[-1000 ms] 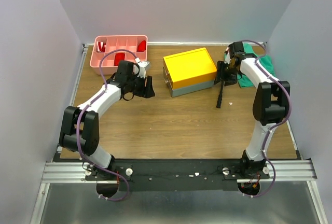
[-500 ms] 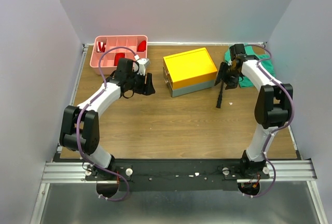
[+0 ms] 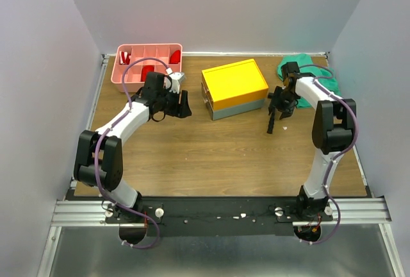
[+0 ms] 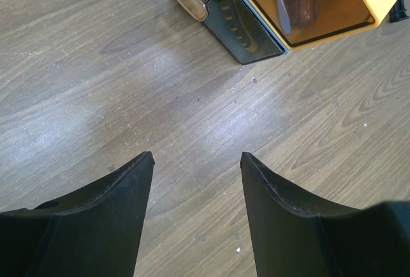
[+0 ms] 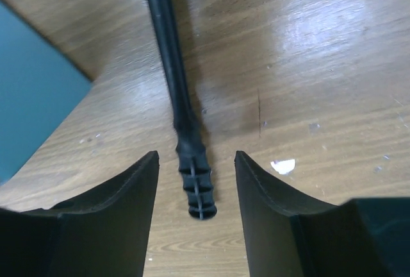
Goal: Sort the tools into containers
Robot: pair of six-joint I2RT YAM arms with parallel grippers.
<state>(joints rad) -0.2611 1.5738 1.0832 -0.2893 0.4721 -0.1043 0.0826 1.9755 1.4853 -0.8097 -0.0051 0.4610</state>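
Left tool [image 4: 195, 158]: jaws wide apart with nothing between them, over bare bench [image 4: 115, 78] near the latch end of the toolbox [image 4: 256, 30].
Right tool [image 5: 195, 154]: jaws apart, one finger on either side of the hammer's ribbed grip end. A gap shows on both sides, so it is not clamped.
Hammer [image 5: 168, 46]: black, lying flat on the bench just right of the toolbox.
Toolbox: grey body with a yellow lid, at mid-bench towards the back.
Tray [image 3: 148, 52]: pink, in the back left corner. Several compartments hold red items [image 3: 147, 72] whose kind cannot be made out.
Cloth [image 3: 301, 64]: green, in the back right corner, behind the right tool.
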